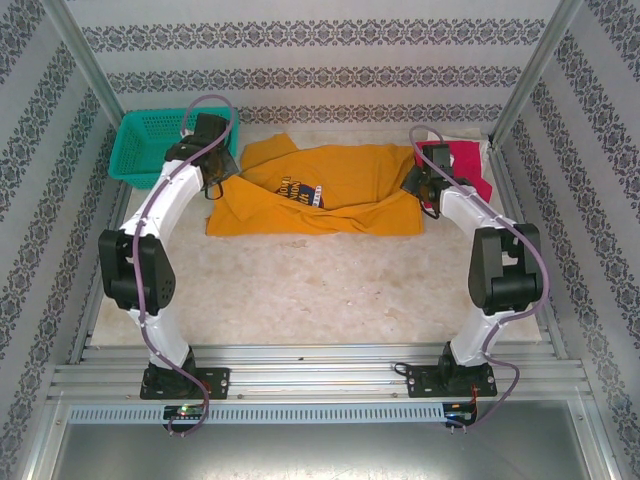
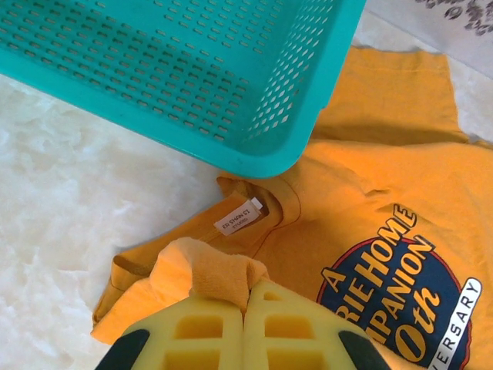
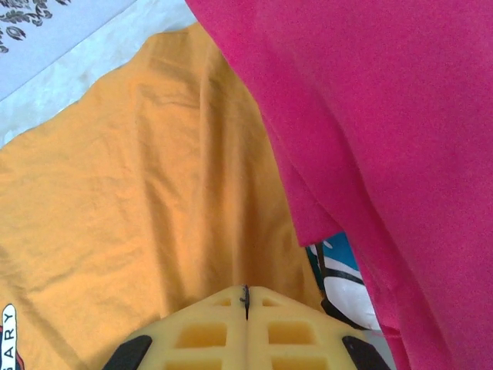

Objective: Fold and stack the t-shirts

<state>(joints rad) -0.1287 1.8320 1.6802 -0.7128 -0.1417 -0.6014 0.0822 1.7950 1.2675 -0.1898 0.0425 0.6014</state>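
Top external view puts the mustard-orange t-shirt (image 1: 315,190) spread open and rumpled on the table (image 1: 320,290) toward 12 o'clock. Its chest lettering (image 1: 300,190) faces up, and one sleeve is kicked out toward 11 o'clock. The teal basket (image 1: 155,145) sits at 10 o'clock, its near corner overlapping the shirt's collar side. The crimson-red t-shirt (image 1: 470,165) lies folded flat at 2 o'clock, draped over the orange shirt's right edge. From the left wrist, the left gripper (image 2: 245,297) is at the 9 o'clock end of the orange shirt. Its jaws are pressed together on a pinched-up tuft of orange cloth beside the collar and the neck label (image 2: 239,220). From the right wrist, the right gripper (image 3: 245,297) is at the shirt's 3 o'clock end with its jaws closed flush. Orange fabric runs under them, but I cannot tell whether any of it is caught between them. A corner of white, teal and dark printed cloth (image 3: 339,274) peeks out from under the red shirt at 4 o'clock in that view. As for progress, I judge the task well under way. The red shirt shows a clean fold and a stack exists. The orange shirt looks to be in the flattening or first-fold step. The red shirt and whatever lies beneath it are already folded and stacked, so the orange shirt's folding and stacking remain.
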